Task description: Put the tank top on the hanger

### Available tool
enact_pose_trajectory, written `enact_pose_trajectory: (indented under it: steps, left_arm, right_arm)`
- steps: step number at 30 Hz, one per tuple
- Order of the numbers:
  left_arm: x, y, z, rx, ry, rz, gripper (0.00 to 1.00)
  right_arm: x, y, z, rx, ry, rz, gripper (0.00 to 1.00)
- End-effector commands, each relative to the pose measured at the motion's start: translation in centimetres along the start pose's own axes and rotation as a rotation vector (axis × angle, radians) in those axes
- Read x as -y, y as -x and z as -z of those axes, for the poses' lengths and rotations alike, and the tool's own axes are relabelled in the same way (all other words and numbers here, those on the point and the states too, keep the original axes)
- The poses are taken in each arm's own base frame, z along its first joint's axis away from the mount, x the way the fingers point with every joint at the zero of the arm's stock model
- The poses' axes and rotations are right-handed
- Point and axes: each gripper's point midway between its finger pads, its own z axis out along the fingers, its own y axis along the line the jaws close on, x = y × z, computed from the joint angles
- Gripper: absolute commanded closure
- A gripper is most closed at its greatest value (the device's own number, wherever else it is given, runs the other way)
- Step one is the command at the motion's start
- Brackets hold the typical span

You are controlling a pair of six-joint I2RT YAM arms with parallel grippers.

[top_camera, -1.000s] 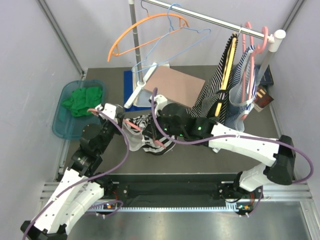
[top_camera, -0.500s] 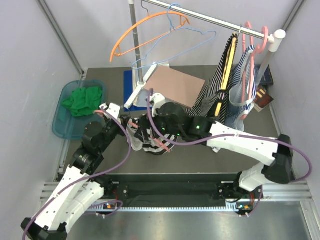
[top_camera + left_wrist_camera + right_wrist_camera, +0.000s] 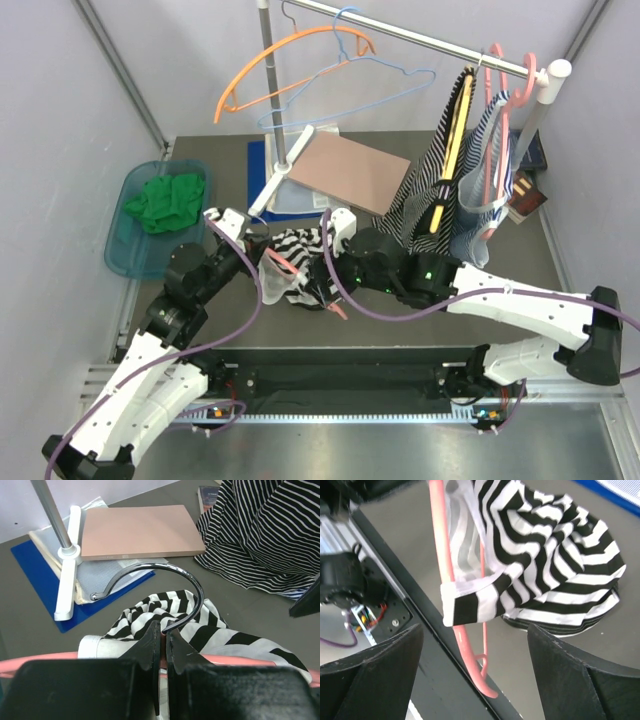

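The right gripper [image 3: 475,629] has let go of the top [image 3: 545,545] and drawn back, jaws spread, leaving it partly threaded on the hanger [image 3: 443,545], which the left gripper [image 3: 161,630] pinches at the neck, so dressing looks unfinished.

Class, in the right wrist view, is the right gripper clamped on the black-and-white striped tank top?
No, the right gripper stands wide open, clear of the tank top.

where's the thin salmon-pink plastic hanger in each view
top external: thin salmon-pink plastic hanger centre, between the arms
left wrist: hanger along the bottom edge
right wrist: hanger upper left, running down to centre
shared landmark: black-and-white striped tank top touching it
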Motion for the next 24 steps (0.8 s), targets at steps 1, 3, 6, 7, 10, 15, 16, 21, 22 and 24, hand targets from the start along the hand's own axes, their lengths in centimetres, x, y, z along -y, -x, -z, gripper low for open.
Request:
enact_pose_trajectory:
  steps: [1, 3, 6, 7, 10, 15, 16, 21, 22, 24]
  left_arm:
    - [1.3, 3.3, 0.0, 0.100, -0.069, 0.000, 1.00]
    - [1.7, 3.1, -0.2, 0.091, -0.092, 0.002, 1.00]
    - [2.4, 3.0, -0.2, 0.086, -0.136, 0.004, 1.00]
    - [2.9, 3.0, -0.1, 0.085, -0.165, 0.002, 1.00]
    - [3.6, 3.0, -0.1, 0.086, -0.207, 0.004, 1.00]
    - [4.5, 2.5, -0.3, 0.057, -0.260, 0.021, 1.00]
    - [4.4, 2.5, -0.4, 0.055, -0.256, 0.025, 1.00]
    - [4.2, 2.9, -0.4, 0.063, -0.235, 0.030, 0.36]
    - [4.1, 3.0, -0.2, 0.070, -0.228, 0.031, 0.22]
    - [3.8, 3.3, 0.0, 0.083, -0.208, 0.030, 0.02]
  right_arm:
    - [-1.7, 0.3, -0.1, 0.026, 0.045, 0.066, 0.18]
    - [-2.1, 0.1, -0.6, 0.024, 0.029, 0.091, 0.20]
    - [-2.9, -0.1, -1.9, 0.013, 0.034, 0.122, 0.25]
    - [-3.1, 0.2, -2.1, 0.016, 0.037, 0.127, 0.29]
    - [-3.9, -0.1, -3.1, -0.005, 0.049, 0.141, 0.47]
    - [-4.1, -0.3, -3.4, -0.013, 0.027, 0.110, 0.98]
    - [-3.9, -0.2, -3.2, -0.010, 0.015, 0.098, 1.00]
    - [-2.0, -0.1, -1.7, 0.001, -0.102, -0.003, 1.00]
    - [-1.4, -0.1, -1.1, 0.003, -0.138, -0.036, 1.00]
    - [-0.4, 0.1, -0.1, 0.010, -0.196, -0.089, 1.00]
